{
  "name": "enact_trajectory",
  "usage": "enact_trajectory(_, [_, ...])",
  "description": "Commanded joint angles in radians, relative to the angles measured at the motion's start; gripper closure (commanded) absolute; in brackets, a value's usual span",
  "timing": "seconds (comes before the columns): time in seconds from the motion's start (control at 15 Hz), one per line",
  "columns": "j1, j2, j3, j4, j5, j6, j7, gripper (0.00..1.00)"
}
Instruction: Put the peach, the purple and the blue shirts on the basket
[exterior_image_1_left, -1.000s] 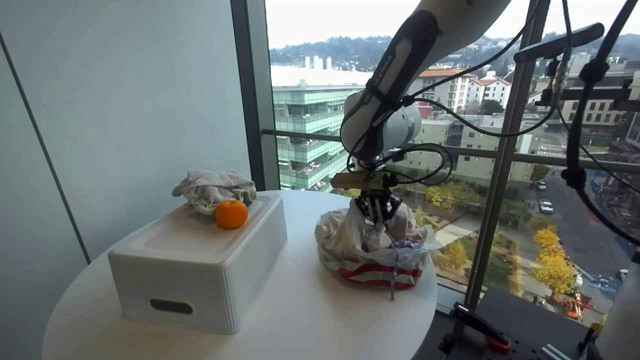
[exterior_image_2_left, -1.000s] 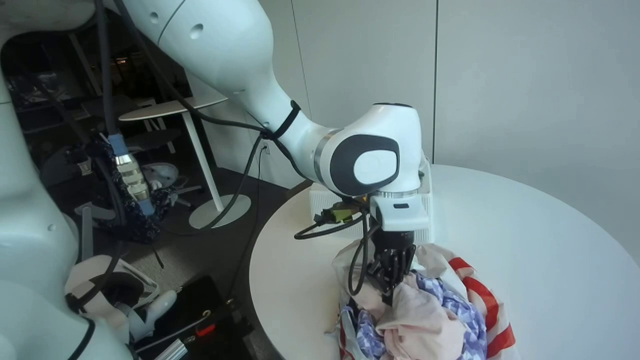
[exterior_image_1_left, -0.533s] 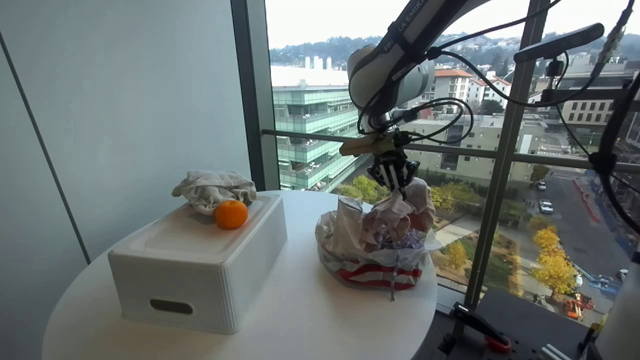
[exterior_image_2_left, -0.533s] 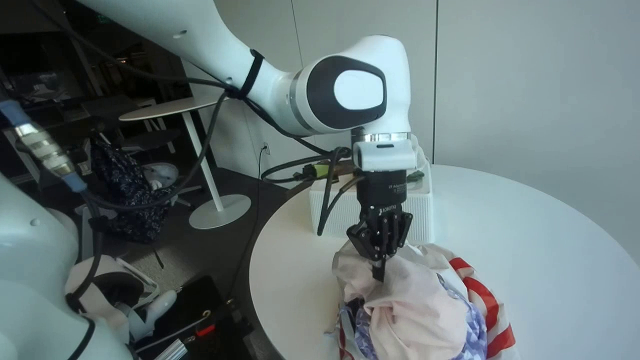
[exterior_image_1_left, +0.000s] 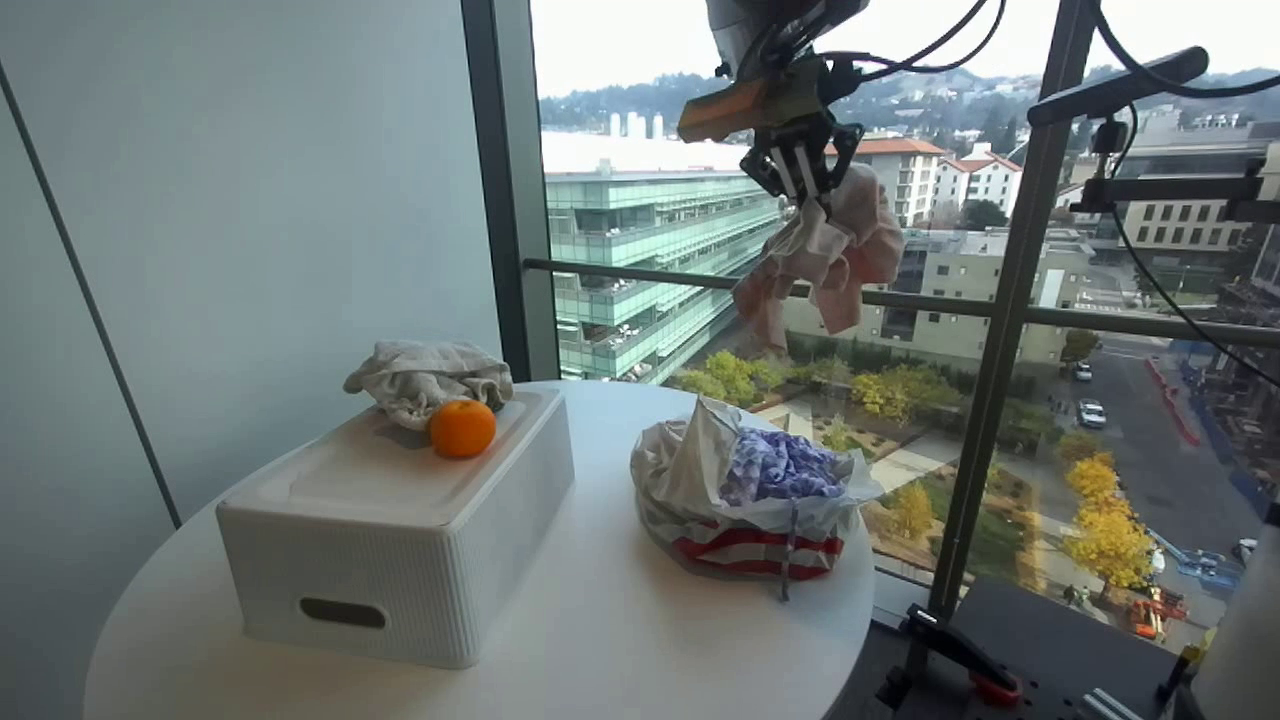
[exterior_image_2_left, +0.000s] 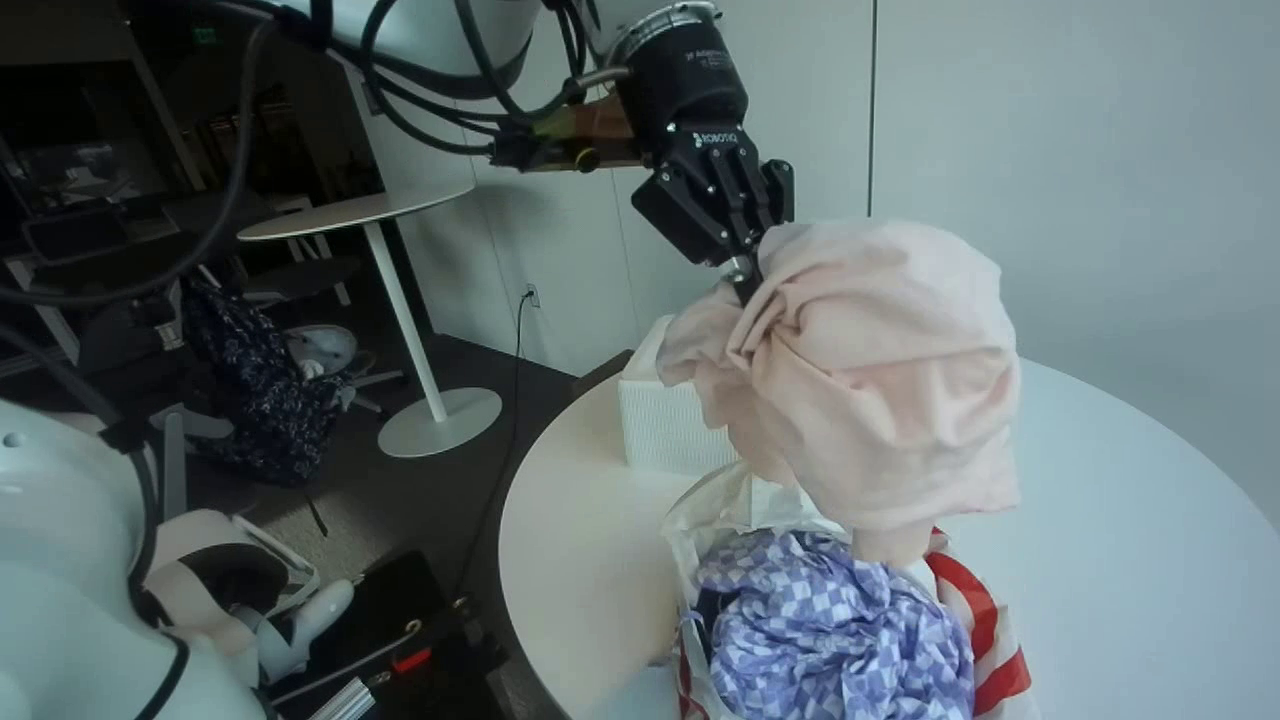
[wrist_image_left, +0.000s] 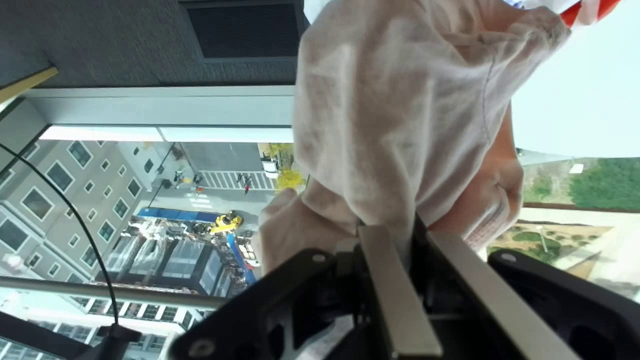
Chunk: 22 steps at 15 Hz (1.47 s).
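Change: Robotiq gripper (exterior_image_2_left: 745, 278) has risen clear of plastic bag (exterior_image_1_left: 660, 500); jaws pinch peach shirt (exterior_image_2_left: 890, 390), which now hangs above bag. Purple checked shirt (exterior_image_2_left: 820, 635) now uncovered in bag; dark cloth edge (exterior_image_2_left: 709, 606) beside it, probably navy garment. Effect: peach pickup appears achieved, delivery pending. Target: white box (exterior_image_1_left: 520, 510), apart from bag; orange (exterior_image_1_left: 463, 429) and greyish cloth (exterior_image_1_left: 425, 375) on top.
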Motion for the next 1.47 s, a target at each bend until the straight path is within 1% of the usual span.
enact_trajectory(0.0, [0.032,0.029,0.095,0.183,-0.064,-0.064,-0.083,0.96])
enact_trajectory(0.33, [0.104,0.187,0.204,0.436,-0.117,-0.042,-0.212,0.96])
enact_trajectory(0.53, [0.163,0.318,0.247,0.582,-0.138,-0.030,-0.291,0.96])
enact_trajectory(0.67, [0.209,0.420,0.263,0.677,-0.142,-0.018,-0.347,0.96])
enact_trajectory(0.8, [0.258,0.528,0.265,0.768,-0.128,0.004,-0.409,0.96])
enact_trajectory(1.0, [0.328,0.696,0.247,0.902,-0.095,0.050,-0.516,0.96])
enact_trajectory(1.2, [0.363,0.804,0.217,0.955,-0.033,0.090,-0.639,0.96])
enact_trajectory(1.4, [0.387,0.887,0.175,0.993,0.055,0.074,-0.732,0.96])
